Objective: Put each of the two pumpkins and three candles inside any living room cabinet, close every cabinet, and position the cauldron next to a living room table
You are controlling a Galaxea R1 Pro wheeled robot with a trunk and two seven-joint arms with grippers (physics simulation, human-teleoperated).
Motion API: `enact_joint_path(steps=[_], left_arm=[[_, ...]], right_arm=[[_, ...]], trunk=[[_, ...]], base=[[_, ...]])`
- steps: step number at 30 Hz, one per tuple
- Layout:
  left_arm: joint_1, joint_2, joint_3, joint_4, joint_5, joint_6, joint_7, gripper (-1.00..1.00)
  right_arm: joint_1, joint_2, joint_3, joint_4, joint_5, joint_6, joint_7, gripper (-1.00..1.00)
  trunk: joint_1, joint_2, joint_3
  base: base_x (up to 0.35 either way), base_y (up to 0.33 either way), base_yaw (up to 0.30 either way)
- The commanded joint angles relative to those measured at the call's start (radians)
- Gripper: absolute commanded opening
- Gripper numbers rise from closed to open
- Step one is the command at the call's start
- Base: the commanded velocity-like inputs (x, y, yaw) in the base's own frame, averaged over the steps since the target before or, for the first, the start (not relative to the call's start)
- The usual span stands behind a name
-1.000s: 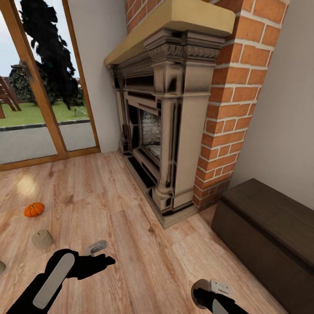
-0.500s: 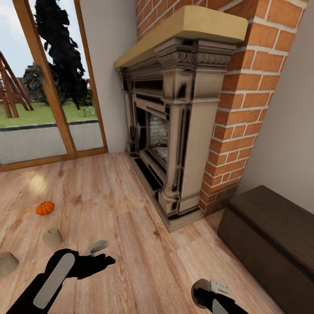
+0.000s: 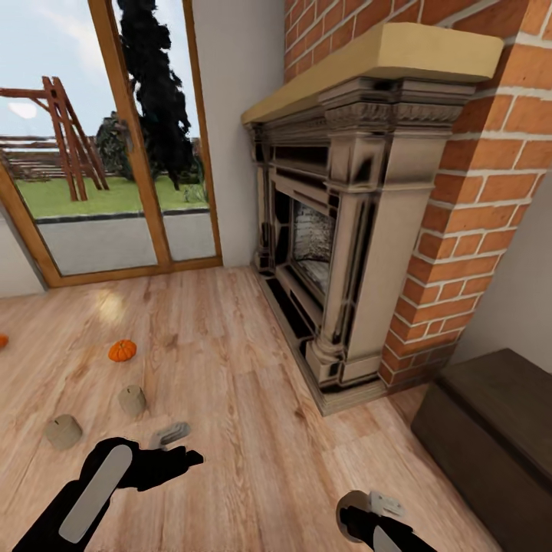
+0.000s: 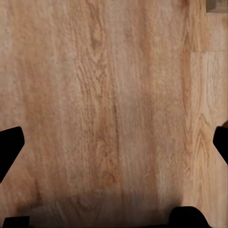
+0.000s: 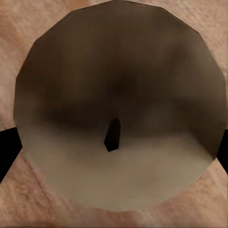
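Observation:
On the wooden floor in the head view lie an orange pumpkin and two tan candles, all ahead and left of my left gripper. The left gripper is open; in its wrist view the fingertips stand wide apart over bare floor. A sliver of orange is cut off at the left edge. My right gripper is shut on a third candle, whose flat top and dark wick face the wrist camera. The dark brown cabinet stands at the right, its front shut.
A brick chimney with a carved fireplace stands ahead at the right, its hearth base reaching onto the floor. Glass doors in a wooden frame run along the far left wall. Open floor lies between the fireplace and the candles.
The camera has turned left, so the whole scene has shifted right. A second candle and an orange sliver have come into view at the left. Both arms keep their place in the picture.

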Motion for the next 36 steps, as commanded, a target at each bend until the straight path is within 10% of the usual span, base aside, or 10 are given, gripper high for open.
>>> enact_joint_path(steps=[1,36], left_arm=[[-0.001,0.001,-0.002,-0.001,0.010,0.001,0.010,1.00],[-0.001,0.001,-0.002,-0.001,0.011,0.001,0.010,1.00]], right_arm=[[0.000,-0.001,0.008,-0.003,-0.008,0.005,-0.007,-1.00],[0.001,0.000,0.008,-0.003,-0.006,-0.016,-0.007,-1.00]], trunk=[[-0.004,0.007,0.002],[-0.138,0.252,0.098]], base=[[-0.008,0.000,0.281],[-0.001,0.000,0.281]])
